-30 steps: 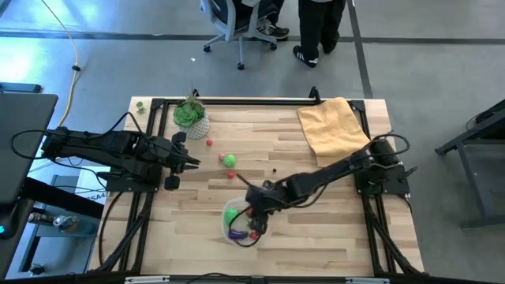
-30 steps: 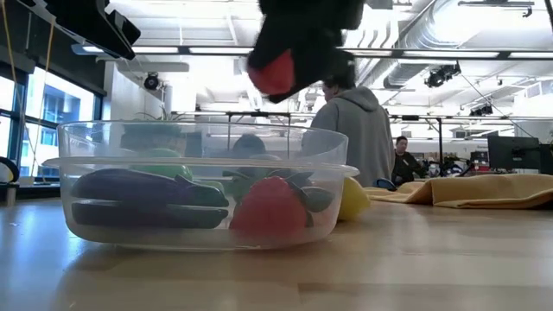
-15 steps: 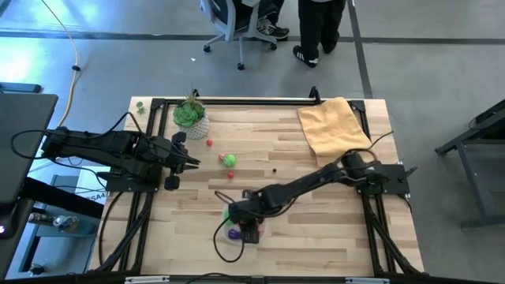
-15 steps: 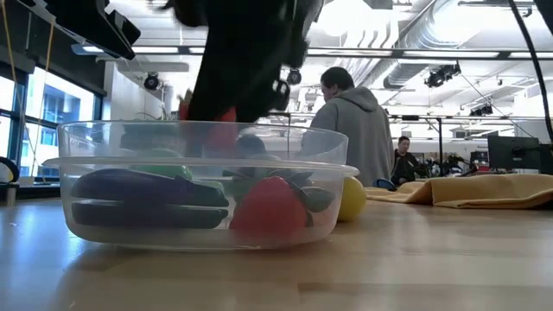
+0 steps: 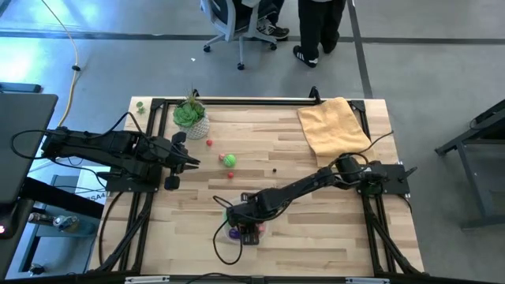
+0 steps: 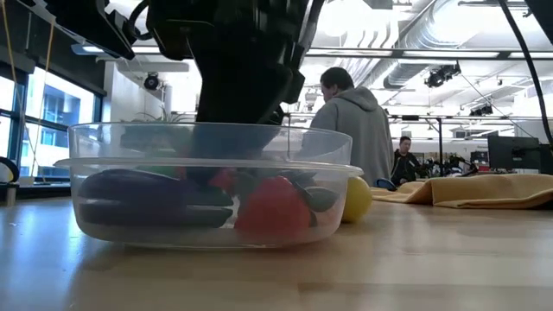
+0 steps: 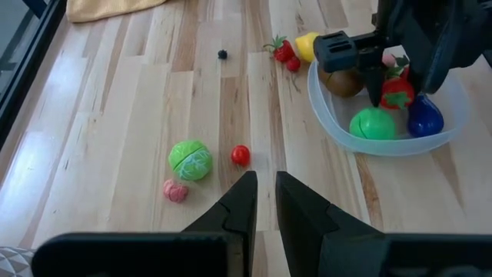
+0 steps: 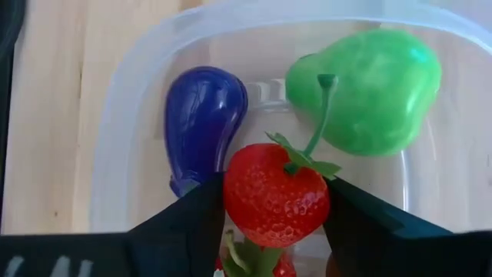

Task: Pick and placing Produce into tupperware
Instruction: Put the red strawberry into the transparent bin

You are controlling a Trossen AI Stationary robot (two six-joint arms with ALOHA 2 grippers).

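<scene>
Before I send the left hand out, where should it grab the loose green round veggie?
Across its widest middle, straight down from above: the green veggie is ball-shaped and sits free on the bare table, so a side push could roll it. Have the left hand straddle it clear of the pink piece and small red ball nearby. The right hand is in the tupperware, holding a strawberry.

left arm (image 5: 110,154): black, boxy jointed links, thin black cable looped near its base
right arm (image 5: 316,183): same black build
fingers (image 7: 242,204): dark, flat, tapered
</scene>
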